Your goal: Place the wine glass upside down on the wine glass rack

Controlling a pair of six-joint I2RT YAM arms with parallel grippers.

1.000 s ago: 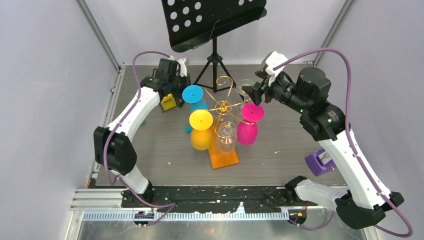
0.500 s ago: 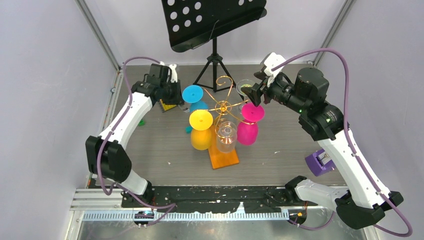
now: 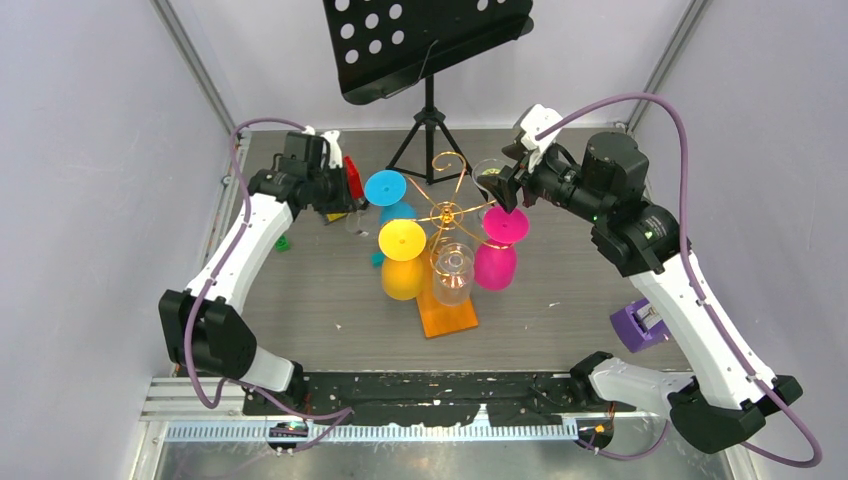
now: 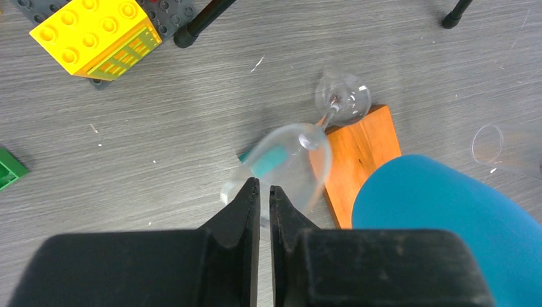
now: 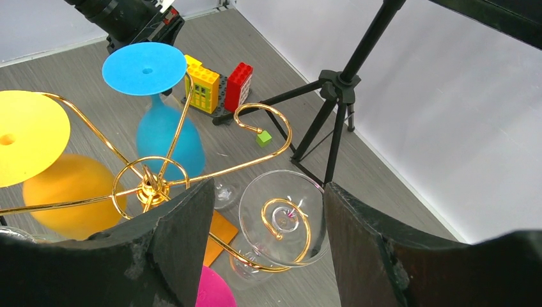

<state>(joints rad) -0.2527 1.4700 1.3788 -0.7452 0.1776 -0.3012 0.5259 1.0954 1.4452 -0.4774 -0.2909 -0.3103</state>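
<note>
The wine glass rack (image 3: 445,212) is thin gold wire on an orange base (image 3: 447,316). Blue (image 3: 385,188), yellow (image 3: 402,258), pink (image 3: 497,248) and clear (image 3: 452,272) glasses hang on it upside down. My right gripper (image 5: 271,192) is open, its fingers either side of another clear glass (image 5: 284,220) whose foot rests on a gold loop (image 5: 291,224). My left gripper (image 4: 264,187) is shut on the rim of a clear wine glass (image 4: 291,160), with its foot (image 4: 343,96) pointing away. In the top view this gripper (image 3: 345,203) is left of the rack.
A black perforated music stand (image 3: 430,40) on a tripod (image 5: 339,89) stands behind the rack. Yellow (image 4: 96,35) and red (image 5: 238,86) bricks sit at back left, with small green pieces (image 4: 9,169) nearby. A purple object (image 3: 640,325) lies at the right.
My left arm has swung left and nearer, uncovering the red brick, with the clear glass in its fingers. The right gripper has barely shifted by the hanging clear glass.
</note>
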